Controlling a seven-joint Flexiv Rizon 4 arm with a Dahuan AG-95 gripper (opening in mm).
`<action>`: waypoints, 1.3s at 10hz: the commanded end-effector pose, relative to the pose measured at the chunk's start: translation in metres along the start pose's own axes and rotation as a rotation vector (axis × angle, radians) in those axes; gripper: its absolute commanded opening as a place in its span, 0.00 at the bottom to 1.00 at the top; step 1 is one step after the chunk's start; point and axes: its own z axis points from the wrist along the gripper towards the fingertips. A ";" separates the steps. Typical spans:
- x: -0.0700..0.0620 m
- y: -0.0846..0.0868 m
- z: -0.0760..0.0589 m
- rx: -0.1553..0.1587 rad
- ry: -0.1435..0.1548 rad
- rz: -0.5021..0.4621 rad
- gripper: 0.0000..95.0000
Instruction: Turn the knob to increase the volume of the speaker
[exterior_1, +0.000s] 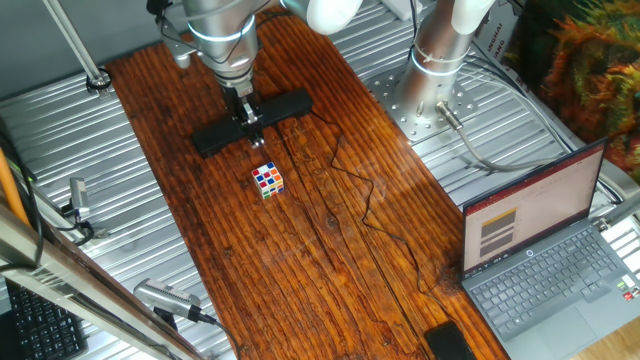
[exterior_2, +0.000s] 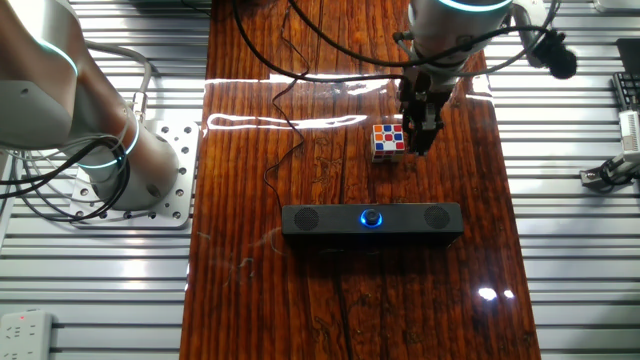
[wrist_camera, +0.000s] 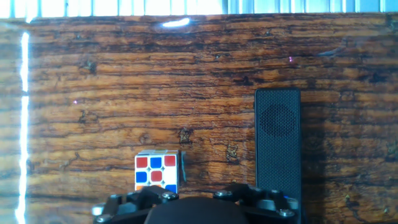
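The speaker (exterior_2: 372, 220) is a long black bar lying across the wooden table. Its knob (exterior_2: 372, 217) sits at the middle with a blue glowing ring. My gripper (exterior_2: 420, 146) hangs above the table beside the multicoloured cube (exterior_2: 388, 140), apart from the speaker. In one fixed view my gripper (exterior_1: 251, 126) stands in front of the middle of the speaker (exterior_1: 215, 138) and hides the knob. The hand view shows one end of the speaker (wrist_camera: 278, 143) with its round grille. Only my gripper's (wrist_camera: 193, 208) spread knuckles show, holding nothing.
The cube (exterior_1: 267, 180) stands on the table near the speaker and shows in the hand view (wrist_camera: 157, 172). A thin black cable (exterior_1: 350, 185) runs from the speaker across the table. An open laptop (exterior_1: 545, 245) sits at the right. A second arm's base (exterior_1: 435, 70) stands beside the table.
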 end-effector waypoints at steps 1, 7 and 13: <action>0.000 0.000 -0.001 0.014 0.015 -0.070 0.00; 0.001 0.001 -0.003 0.016 0.007 -0.066 0.00; 0.002 0.003 -0.005 0.011 -0.003 -0.051 0.00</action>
